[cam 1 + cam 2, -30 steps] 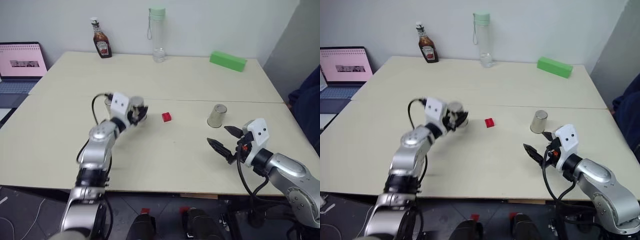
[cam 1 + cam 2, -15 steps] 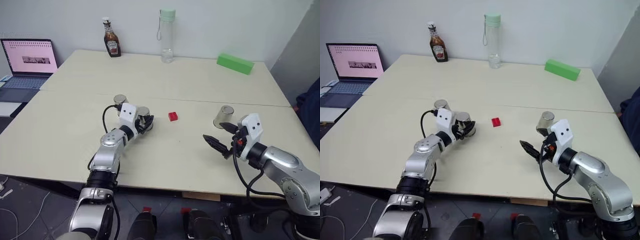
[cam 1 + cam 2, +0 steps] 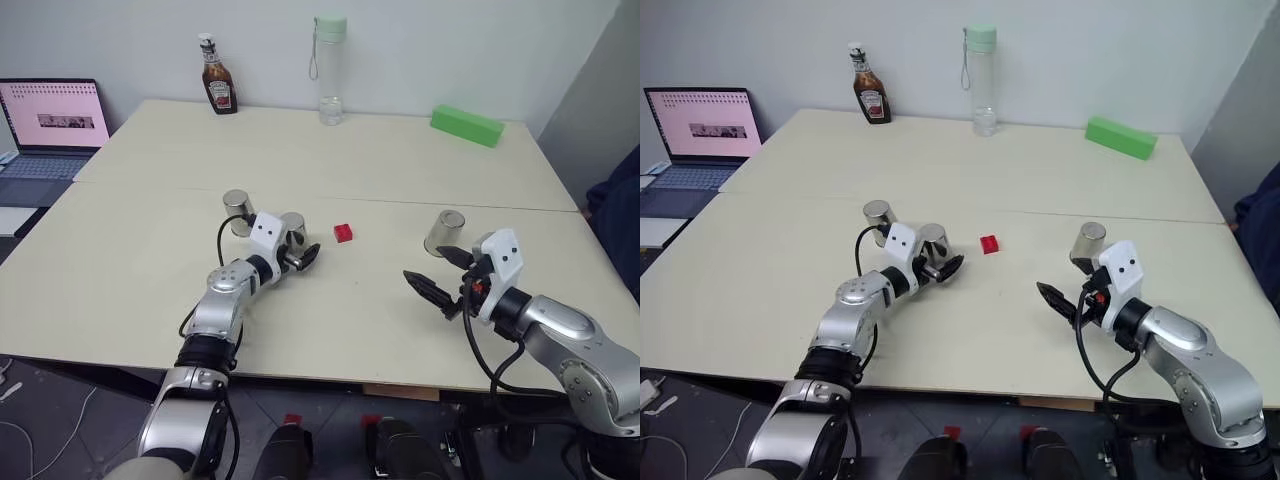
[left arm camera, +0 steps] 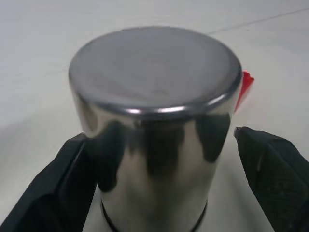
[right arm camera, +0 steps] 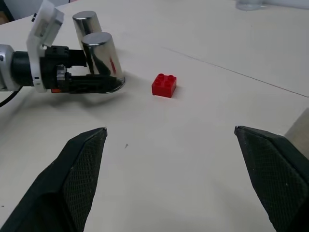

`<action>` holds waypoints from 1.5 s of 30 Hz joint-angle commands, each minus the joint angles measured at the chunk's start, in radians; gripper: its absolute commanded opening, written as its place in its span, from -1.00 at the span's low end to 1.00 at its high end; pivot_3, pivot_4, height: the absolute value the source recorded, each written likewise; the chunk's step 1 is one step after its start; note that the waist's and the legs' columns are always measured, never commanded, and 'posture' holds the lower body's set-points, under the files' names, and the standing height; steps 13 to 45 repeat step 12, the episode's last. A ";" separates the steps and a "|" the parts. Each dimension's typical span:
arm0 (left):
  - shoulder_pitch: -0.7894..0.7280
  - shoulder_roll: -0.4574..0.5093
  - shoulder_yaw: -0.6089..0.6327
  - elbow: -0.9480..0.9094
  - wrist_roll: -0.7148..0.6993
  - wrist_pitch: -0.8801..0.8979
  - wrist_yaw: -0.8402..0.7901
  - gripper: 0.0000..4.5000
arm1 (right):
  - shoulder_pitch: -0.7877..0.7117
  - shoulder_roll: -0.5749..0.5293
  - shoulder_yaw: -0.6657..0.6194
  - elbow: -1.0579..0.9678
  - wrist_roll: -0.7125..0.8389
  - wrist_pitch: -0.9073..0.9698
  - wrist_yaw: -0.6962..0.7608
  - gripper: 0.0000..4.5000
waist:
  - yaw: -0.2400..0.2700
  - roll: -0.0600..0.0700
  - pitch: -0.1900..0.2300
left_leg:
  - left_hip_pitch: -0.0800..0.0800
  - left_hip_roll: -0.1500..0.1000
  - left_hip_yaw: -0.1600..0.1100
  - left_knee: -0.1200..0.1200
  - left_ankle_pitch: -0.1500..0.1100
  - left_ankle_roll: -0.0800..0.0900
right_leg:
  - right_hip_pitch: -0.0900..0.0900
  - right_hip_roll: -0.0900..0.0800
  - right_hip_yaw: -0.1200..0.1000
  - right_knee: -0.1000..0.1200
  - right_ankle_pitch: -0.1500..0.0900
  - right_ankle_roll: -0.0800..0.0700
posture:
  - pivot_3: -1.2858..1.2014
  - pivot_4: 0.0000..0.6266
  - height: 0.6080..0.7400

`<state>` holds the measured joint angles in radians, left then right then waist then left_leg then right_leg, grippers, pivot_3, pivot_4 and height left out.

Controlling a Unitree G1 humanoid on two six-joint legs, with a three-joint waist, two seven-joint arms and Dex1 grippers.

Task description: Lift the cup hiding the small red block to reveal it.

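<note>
Left wrist view has the left gripper spread wide astride the cup, gripping nothing; best withdraw straight back without nudging it.

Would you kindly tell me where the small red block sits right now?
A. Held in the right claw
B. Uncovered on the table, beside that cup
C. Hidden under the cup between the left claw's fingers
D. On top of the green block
B: the small red block lies bare on the table, just beside the cup that the left claw straddles.
</note>
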<state>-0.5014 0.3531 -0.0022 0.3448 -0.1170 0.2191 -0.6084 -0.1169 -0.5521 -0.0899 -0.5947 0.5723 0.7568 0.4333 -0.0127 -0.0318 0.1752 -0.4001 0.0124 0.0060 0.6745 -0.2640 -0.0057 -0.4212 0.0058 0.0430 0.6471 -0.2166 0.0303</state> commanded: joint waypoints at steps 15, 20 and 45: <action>0.372 0.460 0.321 -0.860 -0.346 0.598 -0.191 0.96 | -0.059 -0.100 -0.068 0.062 0.057 0.022 0.118 1.00 | -0.009 0.001 0.002 | 0.003 0.000 -0.001 -0.002 0.001 0.001 | 0.001 -0.007 -0.004 0.000 -0.005 -0.008 | 0.03 -0.52 1.00; 0.372 0.460 0.321 -0.860 -0.346 0.598 -0.191 0.96 | -0.059 -0.100 -0.068 0.062 0.057 0.022 0.118 1.00 | -0.009 0.001 0.002 | 0.003 0.000 -0.001 -0.002 0.001 0.001 | 0.001 -0.007 -0.004 0.000 -0.005 -0.008 | 0.03 -0.52 1.00; 0.372 0.460 0.321 -0.860 -0.346 0.598 -0.191 0.96 | -0.059 -0.100 -0.068 0.062 0.057 0.022 0.118 1.00 | -0.009 0.001 0.002 | 0.003 0.000 -0.001 -0.002 0.001 0.001 | 0.001 -0.007 -0.004 0.000 -0.005 -0.008 | 0.03 -0.52 1.00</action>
